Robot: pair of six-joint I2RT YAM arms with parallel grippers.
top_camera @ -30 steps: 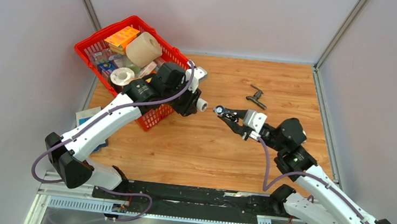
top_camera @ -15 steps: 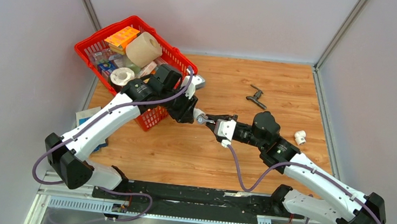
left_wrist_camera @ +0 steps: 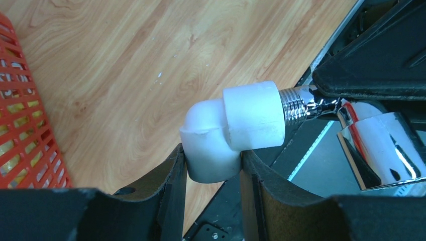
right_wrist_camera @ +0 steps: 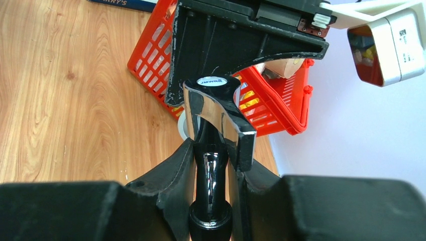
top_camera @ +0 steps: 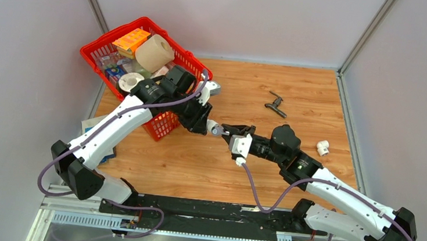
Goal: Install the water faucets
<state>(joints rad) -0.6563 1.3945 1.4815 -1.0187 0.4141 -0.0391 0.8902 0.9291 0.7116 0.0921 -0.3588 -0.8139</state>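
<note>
My left gripper [top_camera: 207,122] [left_wrist_camera: 213,161] is shut on a white elbow pipe fitting [left_wrist_camera: 236,125], held above the table beside the basket. The shiny silver water faucet [left_wrist_camera: 297,104] meets the fitting's open mouth with its threaded end. My right gripper [top_camera: 232,131] [right_wrist_camera: 213,149] is shut on that faucet's body [right_wrist_camera: 211,173], its handle [right_wrist_camera: 221,108] pointing towards the left gripper. Farther back on the wood lies the dark grey faucet [top_camera: 275,104], untouched.
A red basket [top_camera: 114,33] full of household items stands at the back left, right behind the left wrist. A second white fitting [top_camera: 322,147] lies on the table to the right of the right arm. A book [top_camera: 91,126] lies at the left edge.
The right arm swung left, carrying the silver faucet up to the fitting in the left gripper. The left wrist shifted slightly. Both grips stayed the same.
</note>
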